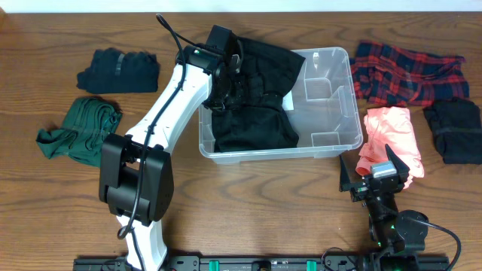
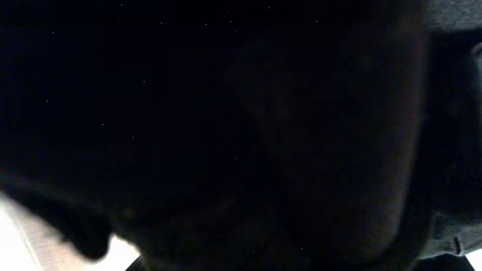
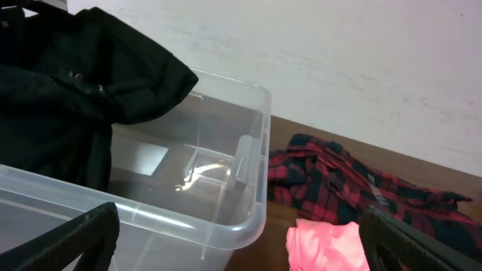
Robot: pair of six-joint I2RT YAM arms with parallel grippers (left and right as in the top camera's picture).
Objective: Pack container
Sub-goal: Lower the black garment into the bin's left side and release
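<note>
The clear plastic container (image 1: 331,147) stands at the table's centre; its near corner shows in the right wrist view (image 3: 226,218). A black garment (image 1: 252,113) fills its left half and drapes over the back rim, and its upper part hangs raised above the rim (image 3: 75,75). My left gripper (image 1: 230,64) is buried in that raised cloth and shut on it. Its camera sees only dark fabric (image 2: 226,113). My right gripper (image 1: 370,175) is open and empty, raised at the front right, facing the container (image 3: 237,222).
A red plaid shirt (image 1: 407,71) lies right of the container, with a pink garment (image 1: 392,139) and a dark garment (image 1: 454,128) in front of it. On the left lie a navy garment (image 1: 117,70) and a green one (image 1: 79,128).
</note>
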